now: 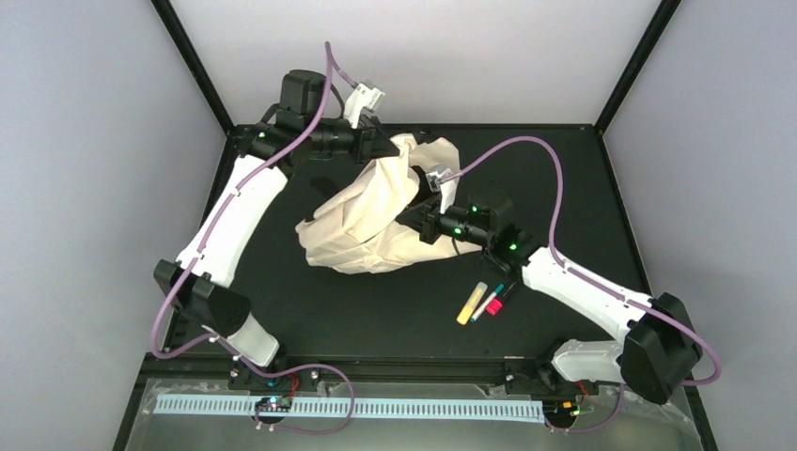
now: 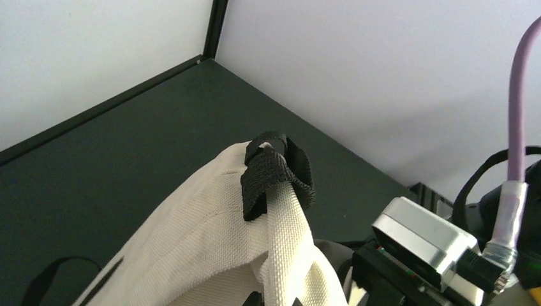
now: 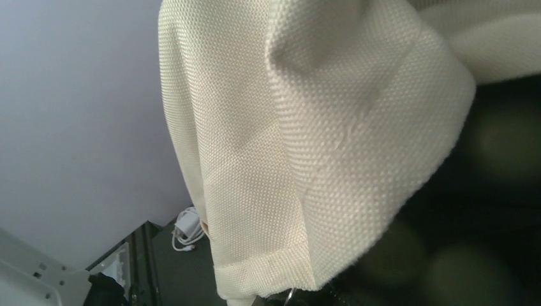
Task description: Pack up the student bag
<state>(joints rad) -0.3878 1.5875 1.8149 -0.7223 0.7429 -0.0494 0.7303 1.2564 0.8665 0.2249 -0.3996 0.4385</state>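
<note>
student bag lies crumpled a little beyond the middle of the black table, its cream cloth bunched up between the two arms.

nearest of all, on the right half of the table, three writing things lie side by side, well apart from the bag: a yellow marker, a thin pen and a pink marker with a dark cap.

beyond them the right claw reaches in from the right and meets the bag's right side, at the dark mouth of the cloth. it is closed tight. its own camera sees cream weave over much of the frame, with a stitched hem low in the view. the fingers themselves are out of frame, so i cannot tell whether that hem is pinched.

farther back, the left claw comes in from the far left onto the bag's far upper edge. it is closed narrow on a fold of the bag's cloth, which rises from the bottom of its camera view. a black strap loop stands at the top of that raised fold. to the right of it is the silver camera of the other arm with a purple cable above.
</note>
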